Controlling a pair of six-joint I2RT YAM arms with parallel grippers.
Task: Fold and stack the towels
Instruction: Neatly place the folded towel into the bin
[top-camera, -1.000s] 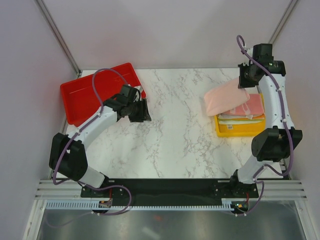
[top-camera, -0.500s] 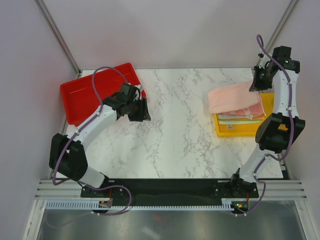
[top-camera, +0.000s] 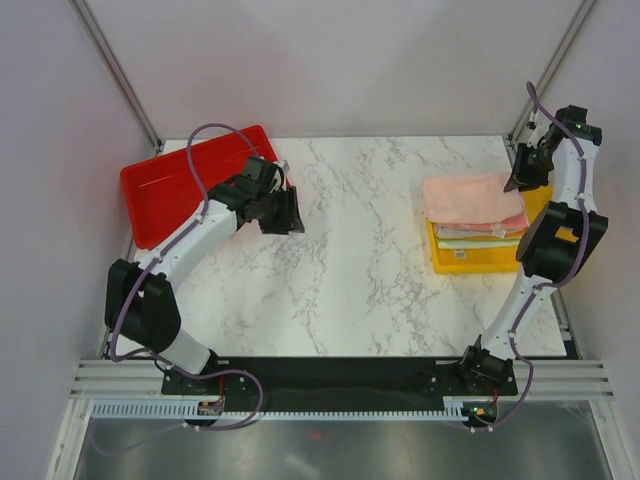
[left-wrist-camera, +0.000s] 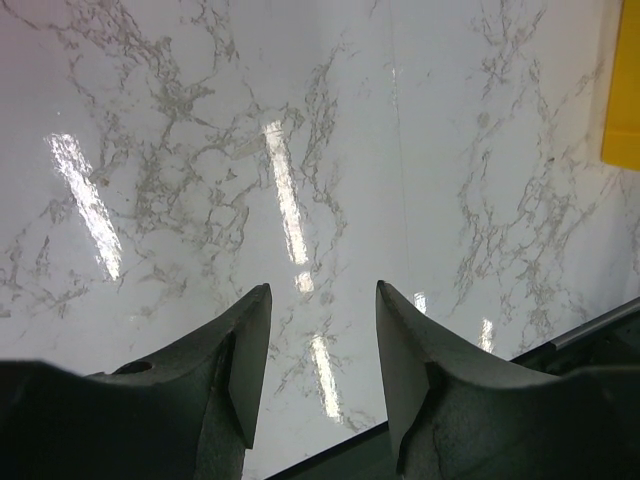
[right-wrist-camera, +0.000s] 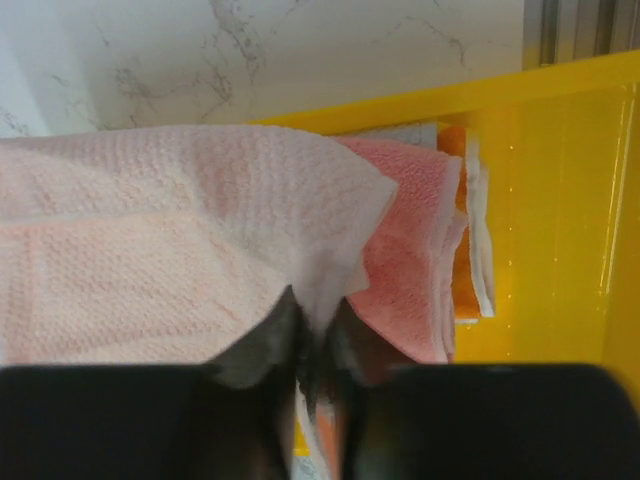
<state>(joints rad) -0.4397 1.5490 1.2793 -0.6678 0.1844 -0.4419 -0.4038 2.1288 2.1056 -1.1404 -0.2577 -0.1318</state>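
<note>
**Item:** peach-pink towel (top-camera: 472, 198), folded, lying flat on top of the stack of towels (top-camera: 480, 236) in the yellow tray (top-camera: 470, 264), at the far right of the bench (top-camera: 370, 250). Its left edge reaches slightly past the tray rim.

**Right tool** (top-camera: 520, 180): starting to open at the towel's right corner, with the cloth still between its fingers.

**Step, as judged:** stacking; placement looks nearly complete.

**Next move calls for:** parting the fingers further and lifting clear without dragging the corner or skewing the layers. A deeper pink towel (right-wrist-camera: 400, 250) lies directly beneath and could be caught.

**Left tool** (top-camera: 285, 212): jaws apart with nothing between them, over bare marble just beside the red tray (top-camera: 165, 200), well apart from the stack.

**Obstructions:** the yellow tray's wall stands close beside the right tool; nothing else is seen in the way.
</note>
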